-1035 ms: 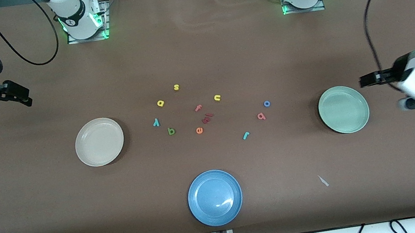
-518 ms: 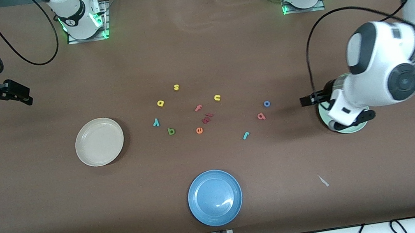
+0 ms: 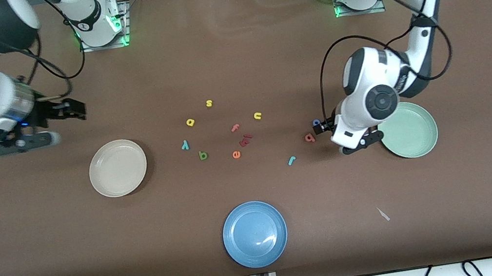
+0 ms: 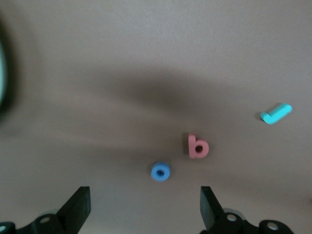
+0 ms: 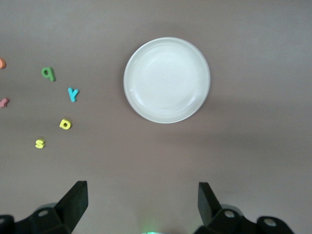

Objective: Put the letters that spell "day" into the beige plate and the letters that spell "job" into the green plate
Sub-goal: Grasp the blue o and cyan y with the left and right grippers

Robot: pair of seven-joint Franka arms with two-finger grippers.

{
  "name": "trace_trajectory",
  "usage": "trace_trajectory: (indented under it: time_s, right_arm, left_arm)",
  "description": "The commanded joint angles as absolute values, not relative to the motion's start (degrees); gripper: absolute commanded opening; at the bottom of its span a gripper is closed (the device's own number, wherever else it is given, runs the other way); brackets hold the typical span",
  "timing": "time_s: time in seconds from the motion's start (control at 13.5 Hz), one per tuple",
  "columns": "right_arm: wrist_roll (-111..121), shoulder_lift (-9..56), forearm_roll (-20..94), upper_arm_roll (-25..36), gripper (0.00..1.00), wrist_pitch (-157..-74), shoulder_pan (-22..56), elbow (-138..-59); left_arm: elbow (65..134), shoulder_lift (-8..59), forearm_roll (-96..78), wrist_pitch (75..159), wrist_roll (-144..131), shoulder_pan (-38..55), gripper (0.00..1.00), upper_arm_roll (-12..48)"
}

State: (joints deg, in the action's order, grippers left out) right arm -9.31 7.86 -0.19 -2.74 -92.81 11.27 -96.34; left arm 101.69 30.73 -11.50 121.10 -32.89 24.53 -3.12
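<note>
Over the blue o (image 4: 160, 171), beside the pink b (image 4: 198, 146) near the green plate (image 3: 416, 135), left pincer (image 4: 144, 209) gapes empty; descending off-centre risks nudging either letter. Right pincer (image 5: 141, 207), also wide and empty, hangs near the beige plate (image 5: 166, 80).

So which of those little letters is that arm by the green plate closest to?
The small blue ring o. It lies right at the left gripper, whose jaws are open. The pinkish-red b sits a little farther off, the teal j farther again.

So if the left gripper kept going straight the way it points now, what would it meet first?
Probably the blue o: the open left gripper points at it, though depth is unclear.
</note>
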Motion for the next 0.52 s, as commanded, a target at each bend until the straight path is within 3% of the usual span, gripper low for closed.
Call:
trace_trajectory:
  time_s: [0.0,0.22,0.44]
  right_arm:
    - [-16.6,12.0,-0.4,-2.5,1.00,-95.3,15.9,-96.4]
    - [-24.4,18.2,0.3,-2.6,1.00,-103.9,19.7,-97.2]
    - [-32.2,24.1,0.1,-2.5,0.98,-112.4,24.2,-97.6]
  left_arm:
    - [104.9,31.3,-13.4,127.1,-34.0,25.9,0.96,-4.0]
    - [104.9,33.6,-15.3,128.8,-35.5,26.0,0.78,-3.6]
    - [106.0,34.5,-19.0,128.8,-35.7,26.5,0.75,-2.6]
